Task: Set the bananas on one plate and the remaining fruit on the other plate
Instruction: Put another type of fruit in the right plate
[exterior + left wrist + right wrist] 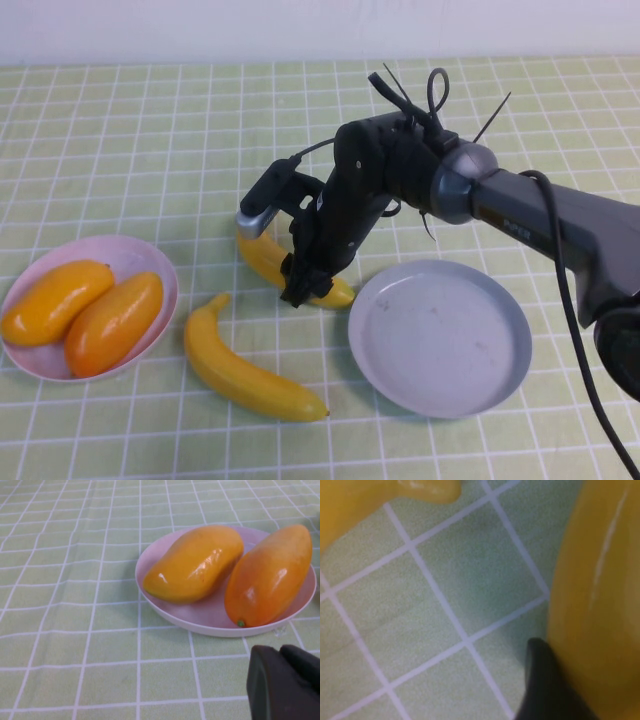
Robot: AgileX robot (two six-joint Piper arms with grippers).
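While the left hand (282, 682) waits shut near the pink plate (150, 265) of mangoes (112, 322), the right hand (305, 290), fingers apart, straddles the far banana (262, 255) on the bench, a glossy, likely slippery fruit best gripped mid-length.

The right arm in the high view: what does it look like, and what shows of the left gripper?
The right arm is dark grey with a silver-grey rounded joint, a black cable along it and black cable ties above the wrist. Its right gripper is black, beside a small silver-fronted camera. Of the left gripper only a matte black, rounded part shows, in the left wrist view.
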